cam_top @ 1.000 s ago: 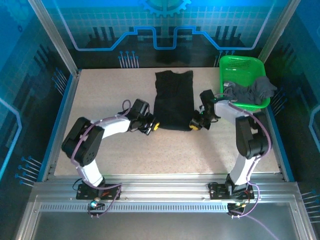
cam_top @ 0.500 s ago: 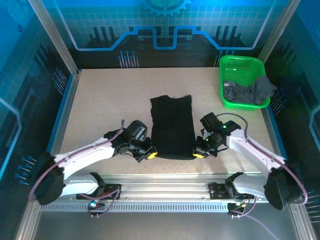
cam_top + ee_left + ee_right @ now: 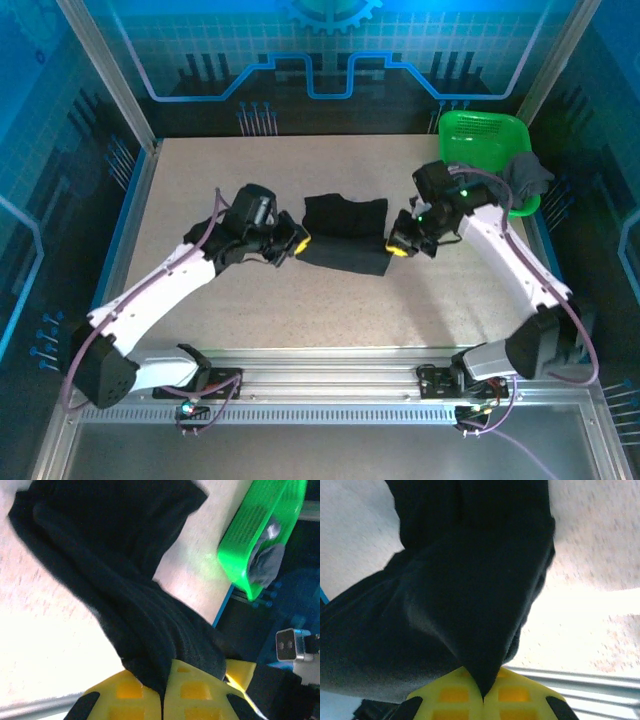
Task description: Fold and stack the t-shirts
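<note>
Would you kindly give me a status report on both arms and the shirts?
Left end effector and right end effector both shut on black t-shirt. Shirt doubled over mid-table. Grey t-shirt in green basket, far right. Nothing blocking the fold.

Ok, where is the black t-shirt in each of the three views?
Top external: black t-shirt at table centre, folded over, between left tool and right tool.
Left wrist: the cloth runs from upper left down into the shut left tool.
Right wrist: it spans the upper centre, tapering into the shut right tool.
Shared landmark: the speckled table beside the cloth in every view.
</note>
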